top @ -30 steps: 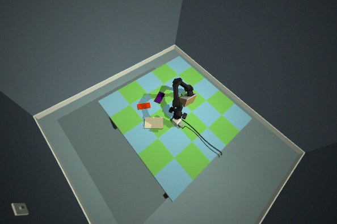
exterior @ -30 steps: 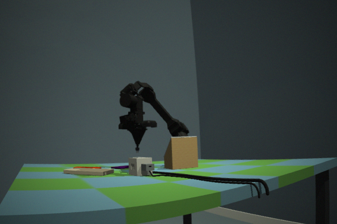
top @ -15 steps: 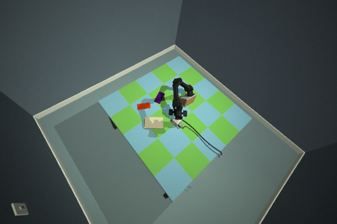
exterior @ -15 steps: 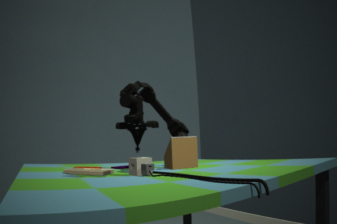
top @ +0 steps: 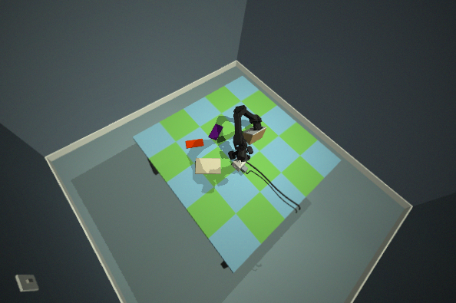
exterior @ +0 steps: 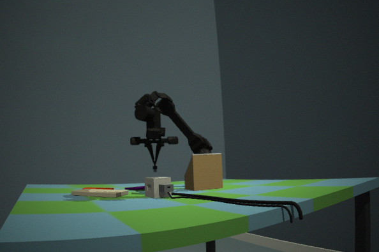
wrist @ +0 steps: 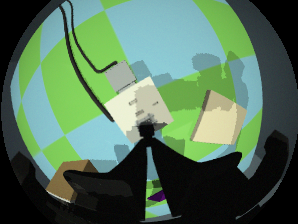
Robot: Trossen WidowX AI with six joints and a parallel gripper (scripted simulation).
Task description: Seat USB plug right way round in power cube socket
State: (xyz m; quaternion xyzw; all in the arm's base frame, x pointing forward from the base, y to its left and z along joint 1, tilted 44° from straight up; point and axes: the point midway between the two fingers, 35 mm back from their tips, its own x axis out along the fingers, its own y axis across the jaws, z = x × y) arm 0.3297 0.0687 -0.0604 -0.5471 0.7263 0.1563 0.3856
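Note:
The power cube (top: 238, 164) (exterior: 150, 191) (wrist: 120, 106) is a pale block standing on the table, with small dark slots in its top. My gripper (exterior: 155, 166) (wrist: 148, 142) points straight down above the cube and is shut on the small USB plug (exterior: 155, 170). The plug's grey tip shows below the fingers, with a visible gap between it and the cube's top in the exterior view. In the wrist view the plug is mostly hidden by the dark fingertips, over the near part of the cube's top. Which way round the plug faces cannot be told.
A grey block (exterior: 166, 188) (wrist: 120, 75) sits against the cube's side. Dark cables (top: 272, 185) (exterior: 230, 201) run over the table edge. A cream slab (top: 208, 166) (wrist: 220, 120), red block (top: 194, 143), purple block (top: 216, 132) and the brown box (exterior: 207, 171) by the arm's base stand around.

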